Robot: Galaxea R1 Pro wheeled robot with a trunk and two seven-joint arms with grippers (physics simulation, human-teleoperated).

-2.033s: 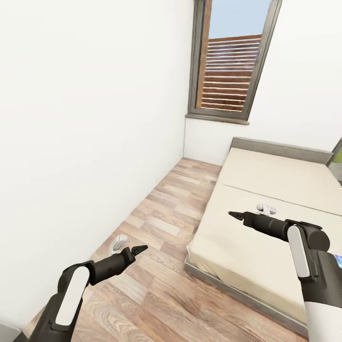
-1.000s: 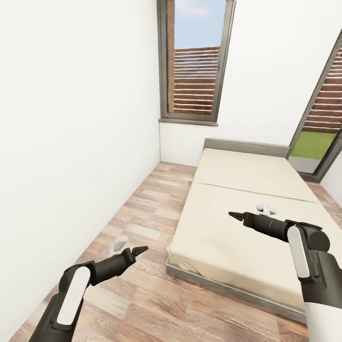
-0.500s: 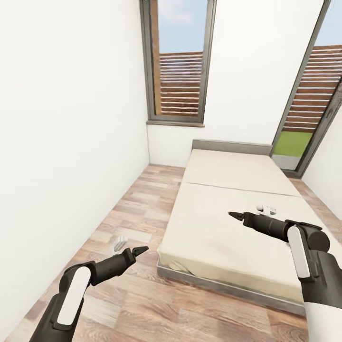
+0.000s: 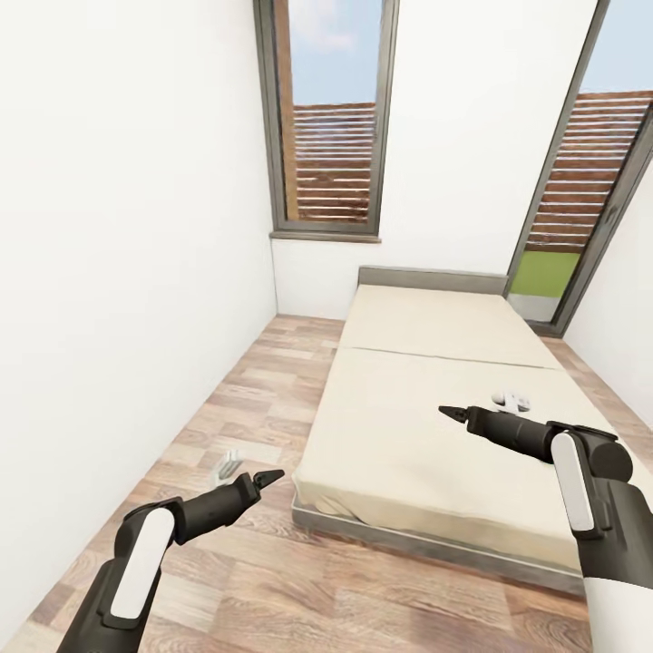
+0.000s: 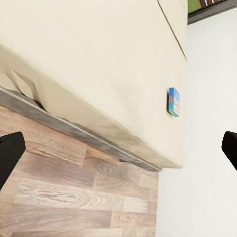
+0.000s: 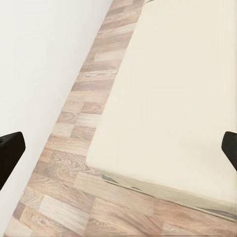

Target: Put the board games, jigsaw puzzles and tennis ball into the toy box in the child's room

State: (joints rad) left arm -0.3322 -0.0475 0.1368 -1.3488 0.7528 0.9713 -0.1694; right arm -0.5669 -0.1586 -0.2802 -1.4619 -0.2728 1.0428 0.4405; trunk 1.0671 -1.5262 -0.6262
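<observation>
The bed (image 4: pixel 426 426), a plain beige mattress in a thin grey frame, lies ahead in the child's room. My left gripper (image 4: pixel 268 476) hangs over the wood floor beside the bed's near corner. My right gripper (image 4: pixel 451 414) hovers above the mattress. In both wrist views the dark fingertips (image 5: pixel 10 154) (image 6: pixel 10 150) stand far apart with nothing between them, so both grippers are open. A small flat box (image 5: pixel 173 101) with blue, green and orange print lies on the mattress by the wall, its lettering too small to read. The toy box, table, jigsaw puzzles and tennis ball are out of view.
A white wall (image 4: pixel 118 272) runs along my left, with a strip of plank floor (image 4: pixel 263 381) between it and the bed. A tall grey-framed window (image 4: pixel 326 127) stands behind the bed's head, and a glazed door (image 4: pixel 580 190) is at the right.
The whole picture has shifted, so the camera has turned: the bed now sits more to the left and the right-hand glazed door has come into view. Both arms keep their pose.
</observation>
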